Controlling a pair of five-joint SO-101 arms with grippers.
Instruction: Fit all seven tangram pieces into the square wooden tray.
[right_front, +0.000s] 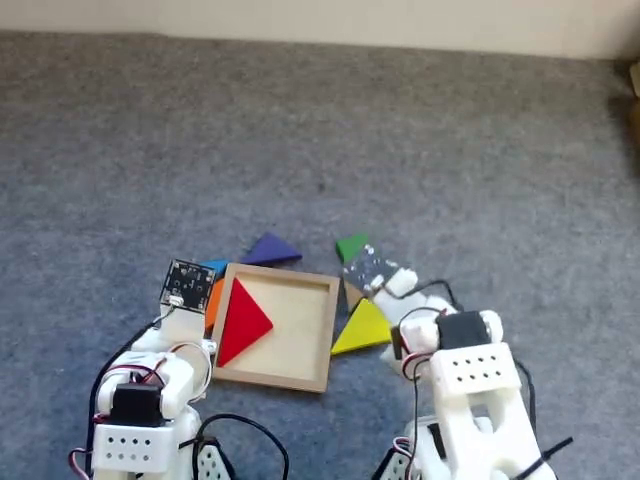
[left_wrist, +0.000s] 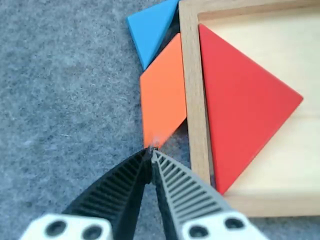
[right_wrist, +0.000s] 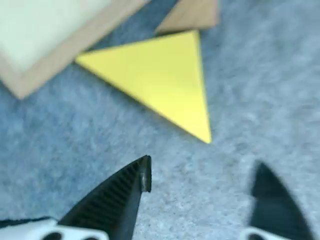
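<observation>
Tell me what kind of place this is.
Probably an indoor robot test bench: a table covered in grey carpet-like fabric, a pale wall behind it, and a left arm and a right arm mounted beside a wooden tray.

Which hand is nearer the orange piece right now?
Left. The left hand, shut, sits at a corner of the orange piece beside the tray; the right hand, open, is across the tray by the yellow triangle.

Fuzzy gray tabletop (right_front: 400, 130), wooden tray (right_front: 285, 273) sitting on it, plus loose yellow triangle (right_front: 363, 327), orange parallelogram (left_wrist: 162, 97), blue triangle (left_wrist: 150, 27), purple triangle (right_front: 271, 249).
</observation>
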